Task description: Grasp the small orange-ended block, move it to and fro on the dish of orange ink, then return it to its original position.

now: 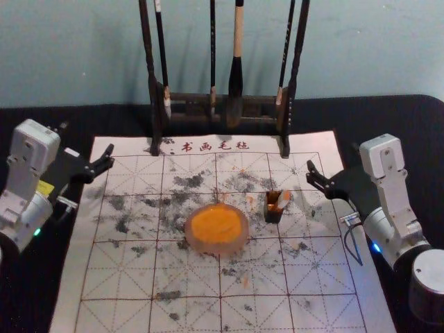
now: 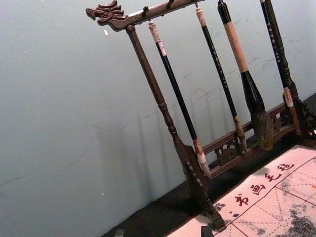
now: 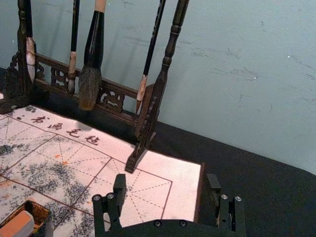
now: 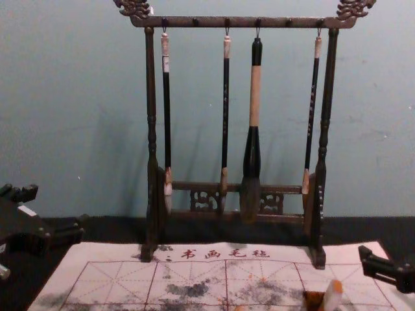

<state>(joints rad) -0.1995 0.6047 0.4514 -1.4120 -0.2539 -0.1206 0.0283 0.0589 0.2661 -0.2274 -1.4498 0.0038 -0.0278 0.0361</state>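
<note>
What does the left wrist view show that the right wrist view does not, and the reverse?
Left wrist view, not right wrist: the stand's top bar with its carved end, and the left gripper's fingertips, apart.

Right wrist view, not left wrist: the orange-ended block standing in its small dark pot, and the open right gripper.

Both: the stand, its four hanging brushes, and the mat with its row of lettering.

Ink (image 1: pixel 216 223) showing bright orange; its dish (image 1: pixel 216 248) showing dull pink. Block (image 3: pixel 19 226) showing an orange end, whitish side. Mat (image 1: pixel 73 295) showing pinkish white, carrying dark-red gridlines, dashed diagonals, grey-black blotches, orange flecks. Rack (image 4: pixel 151 97) showing dark brown. Largest brush (image 4: pixel 255 97) banding black, tan, black. Wall (image 4: pixel 71 97) showing pale blue-green.
</note>
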